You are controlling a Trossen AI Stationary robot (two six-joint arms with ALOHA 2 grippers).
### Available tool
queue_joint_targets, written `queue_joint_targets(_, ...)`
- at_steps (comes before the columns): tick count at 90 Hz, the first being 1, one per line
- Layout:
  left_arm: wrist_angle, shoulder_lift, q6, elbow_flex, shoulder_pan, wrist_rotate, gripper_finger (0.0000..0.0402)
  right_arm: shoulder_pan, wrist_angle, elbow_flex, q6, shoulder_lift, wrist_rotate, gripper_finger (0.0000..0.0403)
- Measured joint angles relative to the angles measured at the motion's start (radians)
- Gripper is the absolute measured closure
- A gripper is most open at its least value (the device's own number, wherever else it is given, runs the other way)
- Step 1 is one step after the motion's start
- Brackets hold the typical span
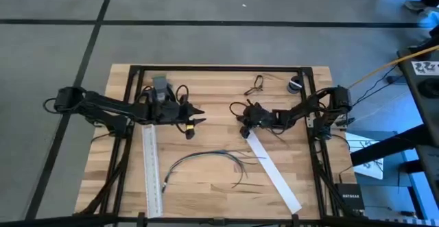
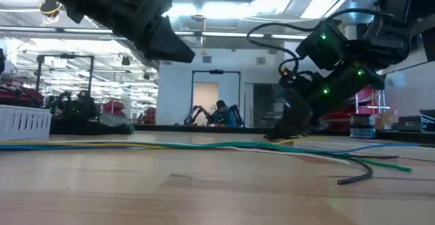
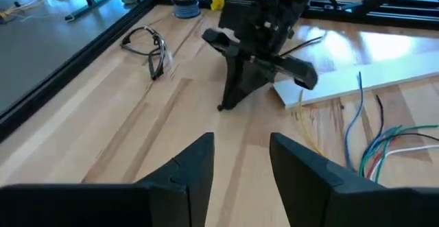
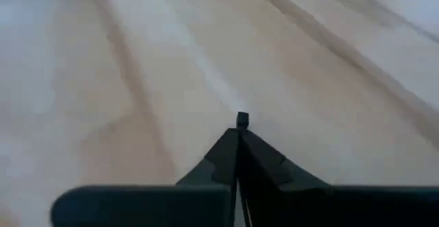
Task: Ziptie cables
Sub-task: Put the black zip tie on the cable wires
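Observation:
The cables (image 1: 206,157) lie in a loose arc on the wooden table's near middle. From above they look dark; their splayed ends (image 3: 384,145) show blue, green, red and white strands, and they run flat across the low view (image 2: 204,145). My left gripper (image 1: 195,121) hovers open above the table, left of centre, empty (image 3: 240,165). My right gripper (image 1: 245,131) is shut and points down at the table (image 3: 221,107), beside the far end of a white strip (image 1: 274,172). My right gripper pinches a small dark piece (image 4: 241,119) between its two fingertips; its end sticks out, and a thin tail behind the fingers, and I cannot tell what it is. The fingers slant down from the table's right and far side. Whether the piece touches the wood cannot be told.
A second long white strip (image 1: 152,165) lies along the table's left side. Dark-framed glasses (image 1: 255,84) and a small round roll (image 1: 295,84) sit at the far edge. A black frame (image 1: 219,69) borders the table's far, left and right sides.

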Motion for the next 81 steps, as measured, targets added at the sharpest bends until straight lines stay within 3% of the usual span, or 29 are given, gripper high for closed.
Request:
queue_joint_targets(42, 0.016, 0.0, 0.012, -0.01, -0.015, -0.013, 0.0274, -0.008, 0.302, 0.136, -0.028, -0.059, -0.068, 0.0403)
queue_joint_targets(49, 0.14, -0.001, 0.009, -0.062, -0.02, -0.014, 0.0274, -0.008, 0.368, 0.164, -0.047, -0.076, -0.068, 0.0403)
queue_joint_targets(61, 0.493, 0.034, -0.022, -0.177, -0.013, -0.015, 0.0274, -0.007, 0.402, 0.224, -0.057, -0.081, -0.091, 0.0403)
queue_joint_targets(81, 0.682, 0.179, -0.016, -0.138, 0.01, 0.01, 0.0274, 0.001, 0.357, 0.342, -0.123, -0.079, -0.117, 0.0403)
